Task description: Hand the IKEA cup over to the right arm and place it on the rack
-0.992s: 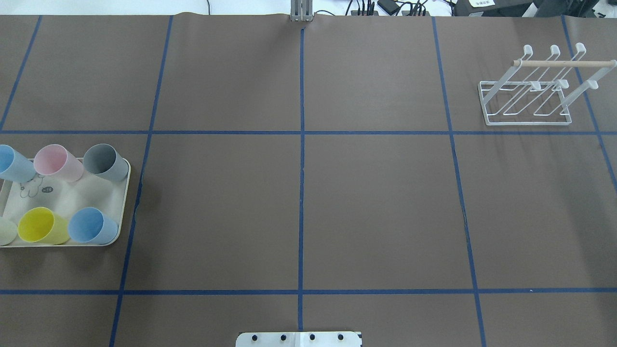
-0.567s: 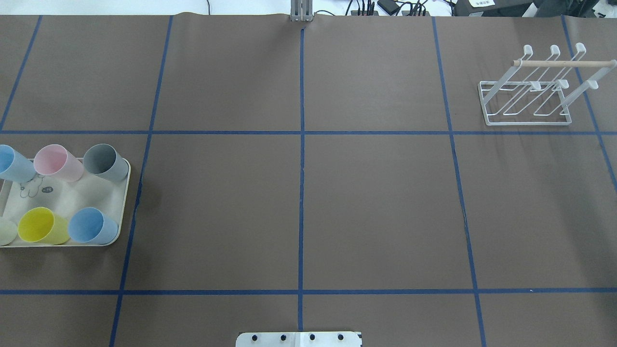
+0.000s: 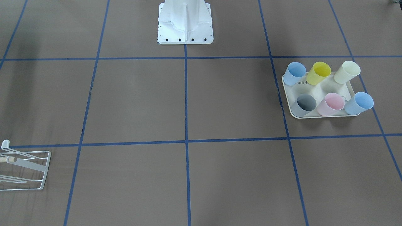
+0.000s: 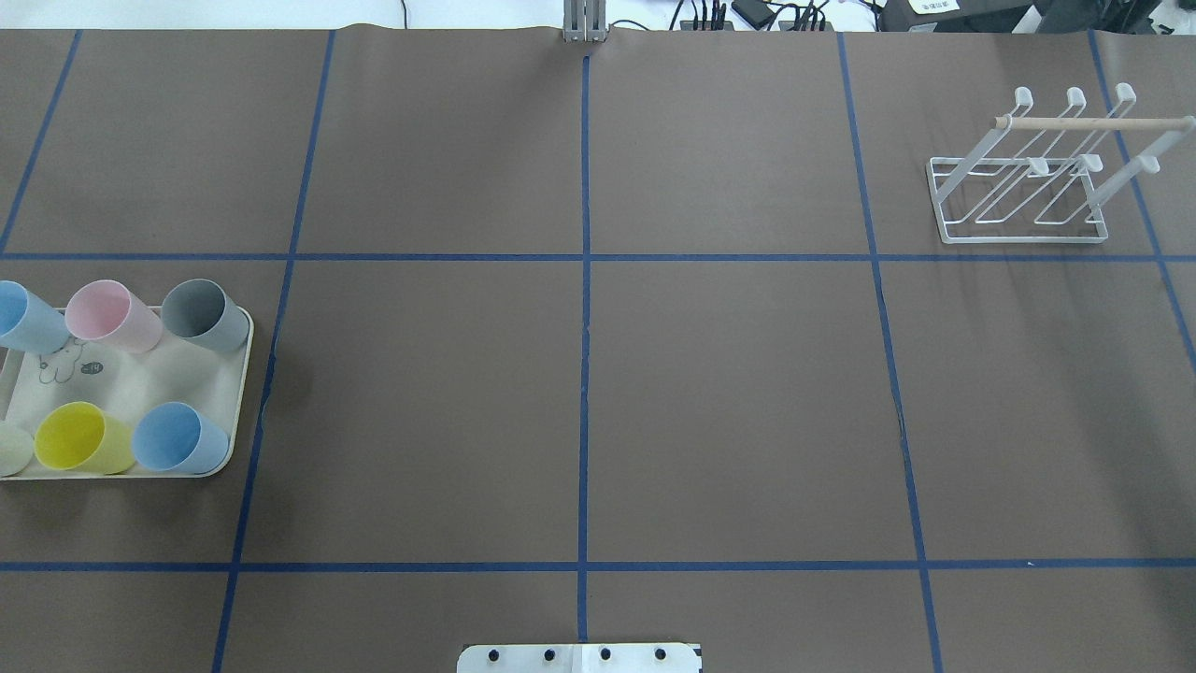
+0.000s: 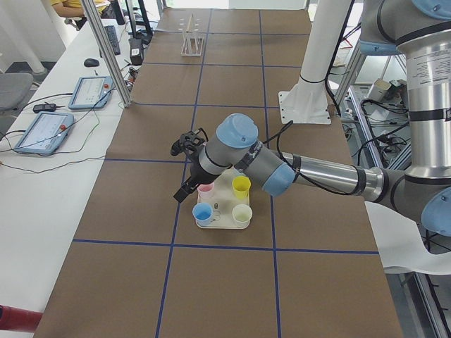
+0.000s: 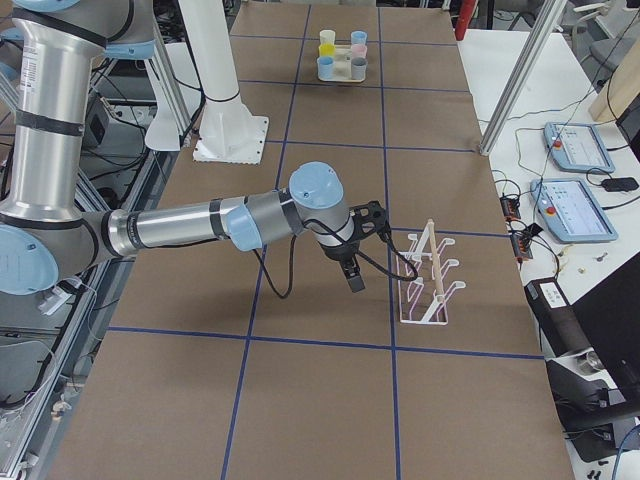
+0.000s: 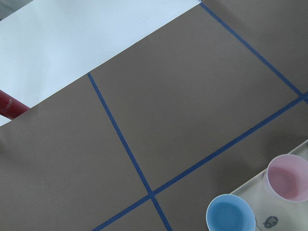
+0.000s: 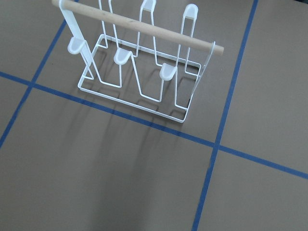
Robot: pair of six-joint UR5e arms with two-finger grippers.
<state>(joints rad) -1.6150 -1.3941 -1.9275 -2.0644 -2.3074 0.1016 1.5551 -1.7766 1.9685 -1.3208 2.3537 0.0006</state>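
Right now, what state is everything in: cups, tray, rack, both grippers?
Pink cup: upright, mouth up.
Grey cup: upright, mouth up.
Yellow cup: upright, mouth up.
Cream cup: upright, mouth up.
Blue cup beside yellow: upright, mouth up.
Blue cup beside pink: upright, mouth up.
Tray: holds all six cups.
Rack: standing, no cup on it.
Left gripper: near the tray, open or shut unclear.
Right gripper: near the rack, open or shut unclear.
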